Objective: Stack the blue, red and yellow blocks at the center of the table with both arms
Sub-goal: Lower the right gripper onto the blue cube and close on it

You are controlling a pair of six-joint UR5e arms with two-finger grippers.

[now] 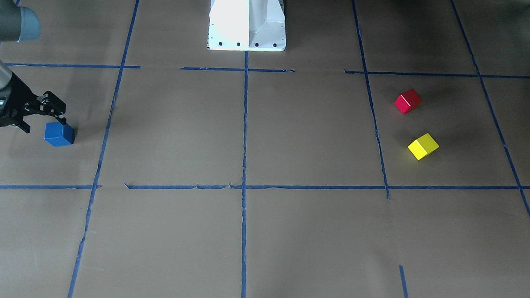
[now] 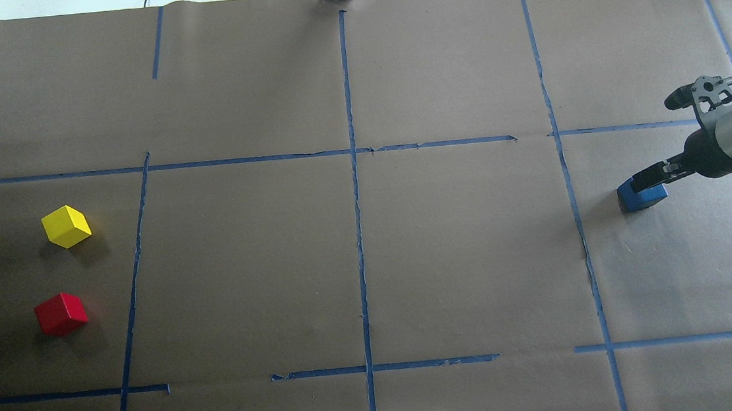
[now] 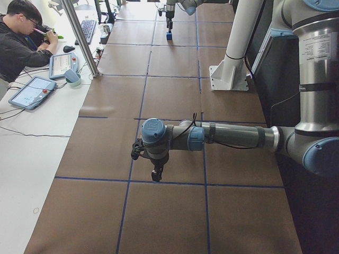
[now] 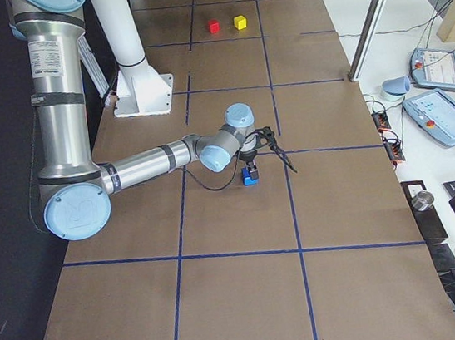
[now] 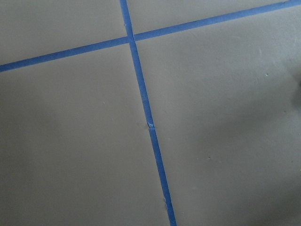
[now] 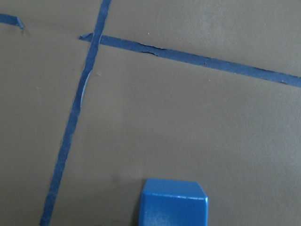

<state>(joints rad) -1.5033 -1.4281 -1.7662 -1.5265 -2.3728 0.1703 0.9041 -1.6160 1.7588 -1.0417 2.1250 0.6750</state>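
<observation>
Exterior front-facing view: the right pincer [image 1: 44,123] is hovering, spread, at the blue block [image 1: 59,134].
Its two fingers are standing apart, one tip just over the block's top edge; whether it is touching cannot be told. The block is sitting on the table [image 1: 318,137] far out on the robot's right. The red block [image 1: 407,101] and yellow block [image 1: 423,146] are lying near each other on the robot's left, well apart from the blue one. The left pincer [image 3: 157,173] is hanging low over a tape line [image 3: 169,182]; I cannot tell whether it is spread or pressed together.
</observation>
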